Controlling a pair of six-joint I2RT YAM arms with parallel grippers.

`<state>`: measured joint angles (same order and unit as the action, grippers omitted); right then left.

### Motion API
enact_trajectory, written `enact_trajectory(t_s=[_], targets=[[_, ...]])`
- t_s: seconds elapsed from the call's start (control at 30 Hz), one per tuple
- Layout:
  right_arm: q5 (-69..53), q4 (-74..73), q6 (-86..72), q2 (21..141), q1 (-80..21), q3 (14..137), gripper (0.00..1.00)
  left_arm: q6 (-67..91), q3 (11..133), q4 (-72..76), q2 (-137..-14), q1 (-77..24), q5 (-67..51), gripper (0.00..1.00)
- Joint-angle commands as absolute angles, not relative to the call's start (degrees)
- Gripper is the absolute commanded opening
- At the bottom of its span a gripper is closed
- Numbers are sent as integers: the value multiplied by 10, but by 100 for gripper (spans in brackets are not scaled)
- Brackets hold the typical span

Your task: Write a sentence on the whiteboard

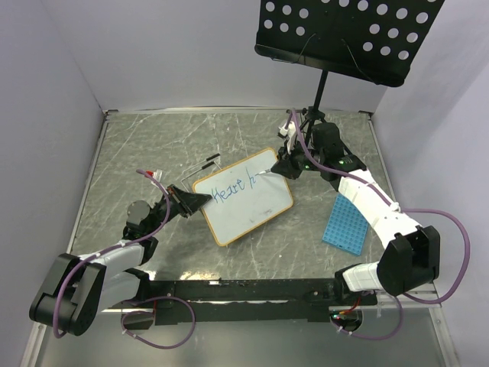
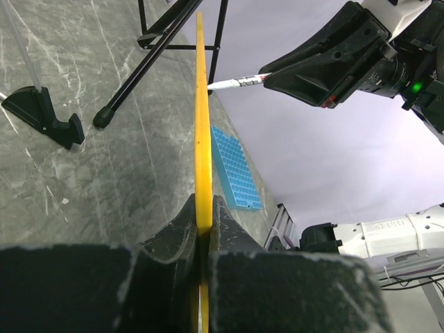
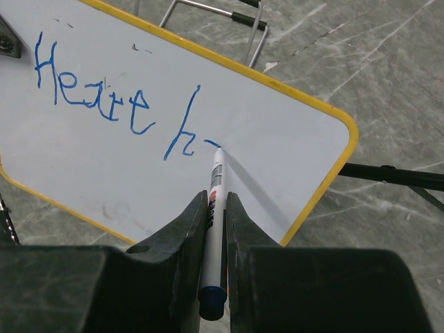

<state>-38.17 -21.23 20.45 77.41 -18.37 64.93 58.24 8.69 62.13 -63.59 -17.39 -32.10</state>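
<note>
- Bench: carries the grid tray.
- Whiteboard: tilted, with one framed edge pinched in our shut left tool and its face under the right tool.
- Grid tray: lies on the near side of the right tool, apart from it. We see nothing in its cells.
- Marker: clamped in the shut right tool, tip on the board.
- Sentence: one word and an "h" so far. We judge the writing partway done. Next it calls for steady strokes ahead of the tip.

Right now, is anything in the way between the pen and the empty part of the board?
Nothing visible. The right gripper holds the marker with its tip on the whiteboard, after the blue lettering. The board beyond is bare. The left gripper clamps the opposite edge.
</note>
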Motion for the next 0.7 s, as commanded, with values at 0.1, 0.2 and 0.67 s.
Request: enact_trajectory(t_s=[0.1, 0.2, 0.67], targets=[[-396, -228, 228, 767, -178, 666, 0, 602, 113, 710, -622, -173, -323, 1], [-403, -235, 235, 766, -179, 662, 0, 605, 113, 715, -629, -174, -324, 1], [-426, -239, 222, 776, -185, 670, 0, 606, 116, 721, -635, -174, -328, 1]])
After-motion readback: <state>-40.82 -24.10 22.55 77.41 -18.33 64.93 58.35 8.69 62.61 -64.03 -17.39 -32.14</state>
